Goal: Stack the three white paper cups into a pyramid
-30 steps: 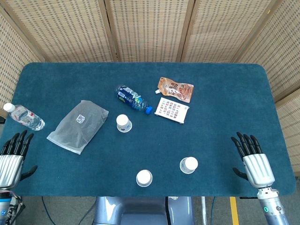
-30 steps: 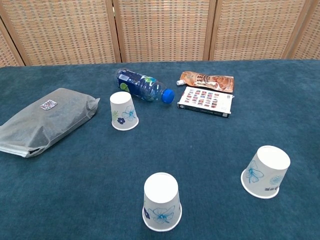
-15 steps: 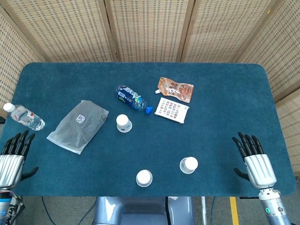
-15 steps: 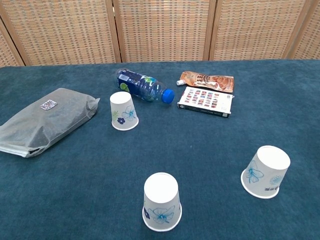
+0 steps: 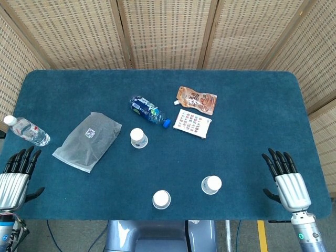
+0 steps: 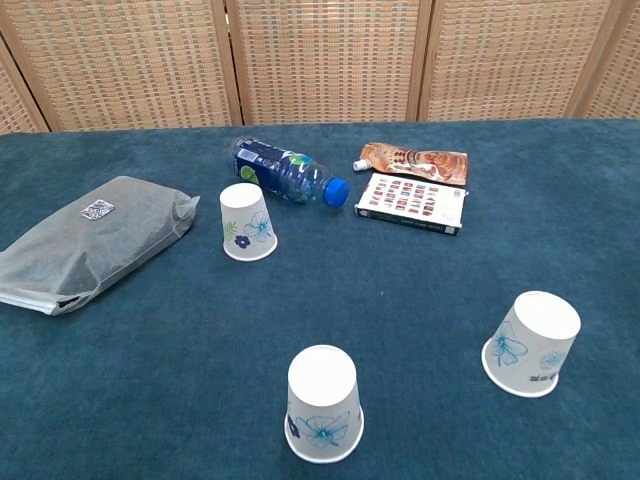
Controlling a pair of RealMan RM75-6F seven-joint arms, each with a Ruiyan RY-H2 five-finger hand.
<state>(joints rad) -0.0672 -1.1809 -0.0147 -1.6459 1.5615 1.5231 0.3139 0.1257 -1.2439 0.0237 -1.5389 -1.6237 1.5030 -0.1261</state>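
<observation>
Three white paper cups stand upside down and apart on the blue desk (image 5: 252, 105): the far cup (image 5: 138, 138) well ahead of both hands, the middle cup (image 5: 161, 199) between them, the right cup (image 5: 211, 184) closest to the right hand (image 5: 287, 185). Both the right hand and the left hand (image 5: 14, 178) hover at the desk's near corners, fingers spread, holding nothing.

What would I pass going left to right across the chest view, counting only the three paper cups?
White paper cup beside the blue bottle → white paper cup nearest the camera → white paper cup on the right.
</observation>
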